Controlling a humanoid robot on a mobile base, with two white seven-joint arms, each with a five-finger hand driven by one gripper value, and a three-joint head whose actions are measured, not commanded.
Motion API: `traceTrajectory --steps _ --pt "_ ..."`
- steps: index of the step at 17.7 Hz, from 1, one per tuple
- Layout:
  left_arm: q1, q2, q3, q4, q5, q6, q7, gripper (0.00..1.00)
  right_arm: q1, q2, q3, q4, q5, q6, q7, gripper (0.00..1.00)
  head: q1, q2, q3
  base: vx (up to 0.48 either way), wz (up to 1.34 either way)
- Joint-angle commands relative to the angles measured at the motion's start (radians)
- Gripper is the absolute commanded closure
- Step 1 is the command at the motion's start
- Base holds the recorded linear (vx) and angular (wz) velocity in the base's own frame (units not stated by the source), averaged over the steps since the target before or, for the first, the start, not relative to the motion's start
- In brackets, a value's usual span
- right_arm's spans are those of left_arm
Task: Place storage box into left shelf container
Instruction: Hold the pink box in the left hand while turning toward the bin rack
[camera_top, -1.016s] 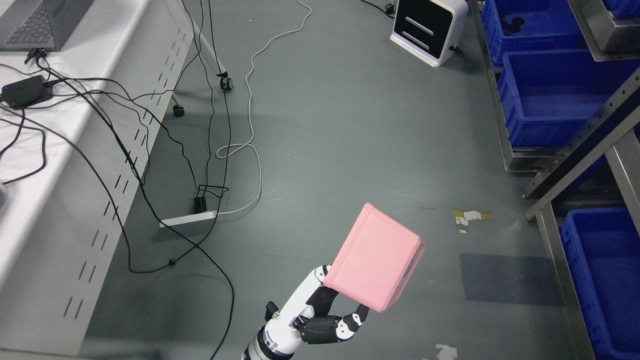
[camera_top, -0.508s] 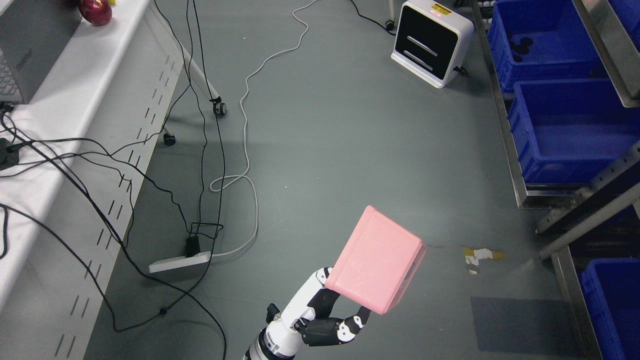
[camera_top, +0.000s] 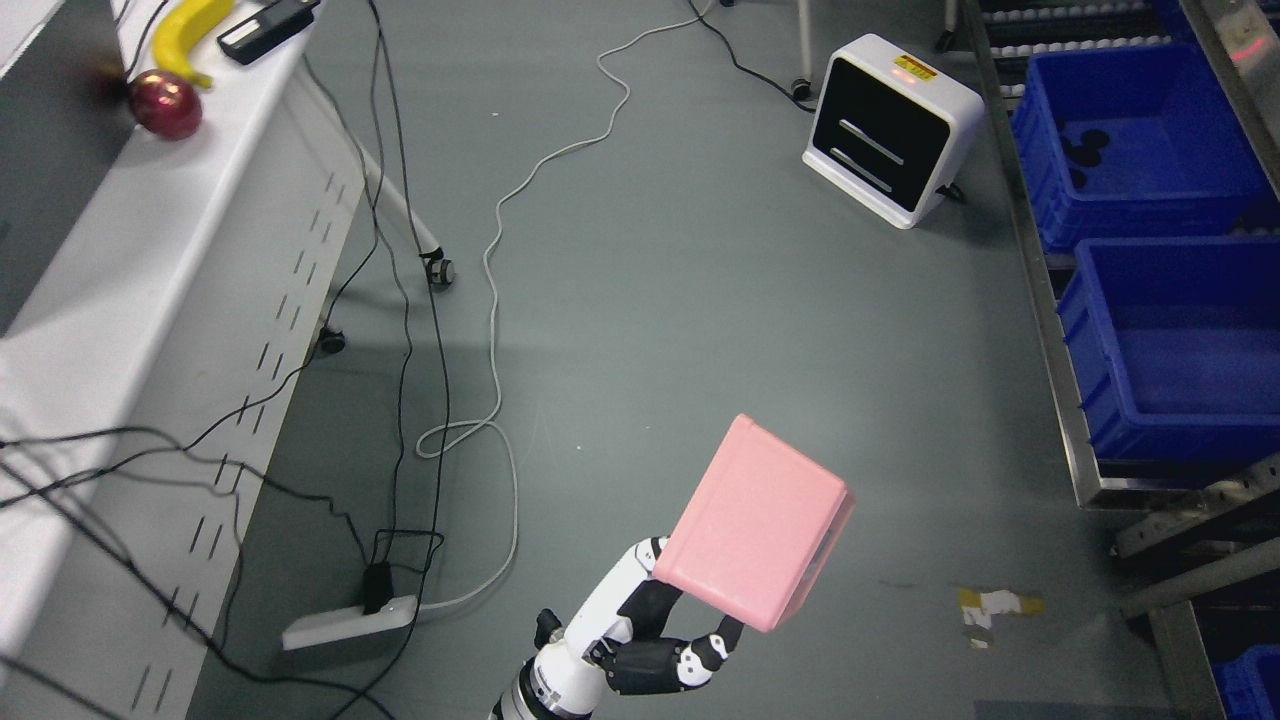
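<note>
A pink storage box (camera_top: 755, 525) is held tilted above the grey floor, low in the head view. My left hand (camera_top: 665, 640) comes in from the bottom edge and is shut on the box's lower edge, fingers curled under it. Blue shelf containers stand on the metal rack at the right: one (camera_top: 1180, 350) at mid height, another (camera_top: 1140, 150) behind it with dark items inside. The box is well left of them and apart from the rack. My right hand is out of view.
A white table (camera_top: 150, 270) runs along the left, with a banana (camera_top: 190, 30) and a red apple (camera_top: 165, 103) on it. Cables and a power strip (camera_top: 345, 622) lie on the floor. A white device (camera_top: 893, 130) stands at the back.
The whole picture has shifted: floor, table and rack slide downward, so the camera has moved. My left hand and the pink box keep the same place and grasp in the frame.
</note>
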Motion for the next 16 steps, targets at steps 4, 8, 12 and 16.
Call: traceTrajectory --steps 4,8,12,16 --pt "-0.003 0.017 -0.026 0.012 -0.002 0.000 -0.003 0.98 0.009 -0.018 -0.005 -0.017 0.002 -0.001 0.001 0.00 0.0000 0.000 0.000 0.282 -0.68" --pt "0.027 0.017 -0.047 0.073 -0.058 0.000 -0.036 0.98 0.009 -0.018 -0.005 -0.017 0.002 -0.001 0.001 0.00 0.0000 0.000 0.000 0.274 -1.12" --pt "0.041 0.017 -0.055 0.086 -0.060 0.000 -0.038 0.98 0.009 -0.018 -0.005 -0.017 0.002 -0.001 0.001 0.00 0.0000 0.000 0.000 0.210 -1.12" --pt "0.053 0.017 -0.055 0.086 -0.058 0.000 -0.038 0.98 0.009 -0.018 -0.005 -0.017 0.002 -0.001 0.001 0.00 0.0000 0.000 0.000 0.170 -1.07"
